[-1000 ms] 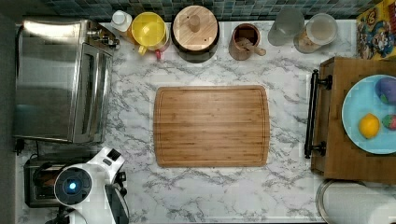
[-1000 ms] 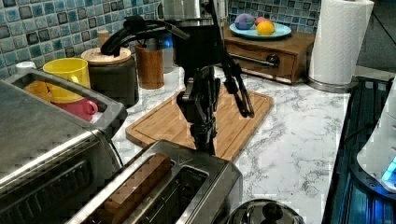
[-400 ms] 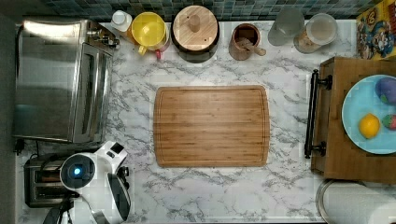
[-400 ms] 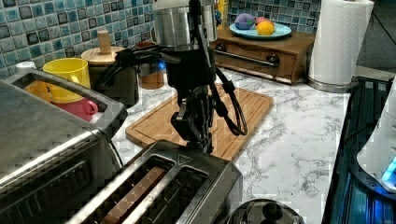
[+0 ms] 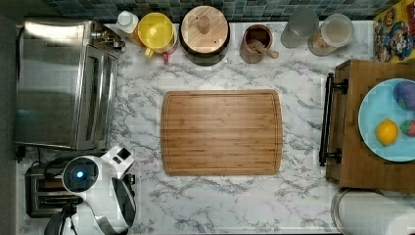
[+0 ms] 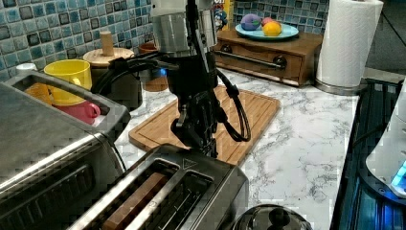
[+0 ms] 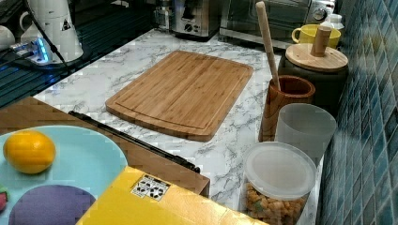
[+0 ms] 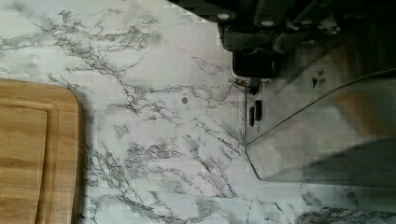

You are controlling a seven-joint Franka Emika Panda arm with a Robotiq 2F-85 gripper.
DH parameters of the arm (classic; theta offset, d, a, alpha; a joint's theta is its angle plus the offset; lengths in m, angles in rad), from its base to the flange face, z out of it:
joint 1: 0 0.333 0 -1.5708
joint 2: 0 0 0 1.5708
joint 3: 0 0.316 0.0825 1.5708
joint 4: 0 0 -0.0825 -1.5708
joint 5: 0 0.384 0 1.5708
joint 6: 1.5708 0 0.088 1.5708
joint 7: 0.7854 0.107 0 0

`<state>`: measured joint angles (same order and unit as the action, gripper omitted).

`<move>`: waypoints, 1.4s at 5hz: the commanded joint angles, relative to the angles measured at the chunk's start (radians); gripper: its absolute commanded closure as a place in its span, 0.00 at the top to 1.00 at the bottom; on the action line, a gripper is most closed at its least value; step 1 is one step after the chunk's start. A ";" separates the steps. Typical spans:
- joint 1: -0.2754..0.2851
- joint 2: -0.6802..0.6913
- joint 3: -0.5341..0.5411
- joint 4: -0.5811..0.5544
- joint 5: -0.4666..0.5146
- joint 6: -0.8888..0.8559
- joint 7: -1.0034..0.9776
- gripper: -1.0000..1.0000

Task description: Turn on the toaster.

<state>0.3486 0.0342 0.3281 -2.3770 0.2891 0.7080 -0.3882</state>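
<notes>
Toaster (image 6: 158, 191) slot holds brown slice; blue plate (image 5: 377, 105) carries fruit.

White marble countertop with grey veining (image 5: 303, 73) carries everything.

Centre: rectangular bamboo cutting board with a groove round its edge (image 5: 221, 132), lying flat.

The top view's left: large brushed-steel toaster oven (image 5: 58, 83) at the far end; small brushed-steel two-slot toaster (image 6: 167, 196) just nearer than it.

Along the blue tiled wall: yellow mug (image 5: 155, 30), dark round canister with wooden lid and knob (image 5: 204, 34), brown wooden cup holding a wooden stick (image 5: 256, 43), frosted plastic tumbler (image 5: 299, 27), lidded clear tub of brown pieces (image 7: 277, 187).

The top view's right: wooden drawer box with a black bar handle (image 5: 362, 132); white paper towel roll on a steel base (image 6: 345, 45) at the near corner.
</notes>
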 commanded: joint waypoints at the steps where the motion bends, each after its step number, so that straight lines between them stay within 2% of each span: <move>1: -0.050 0.097 -0.038 -0.205 0.100 0.161 -0.061 0.00; 2: -0.064 0.070 -0.014 -0.235 0.100 0.171 -0.123 0.00; 3: -0.039 0.069 -0.038 -0.234 0.104 0.170 -0.125 0.00; 7: -0.038 0.069 -0.040 -0.234 0.104 0.170 -0.126 0.00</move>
<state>0.3423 0.0080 0.3101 -2.4238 0.3933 0.7573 -0.4656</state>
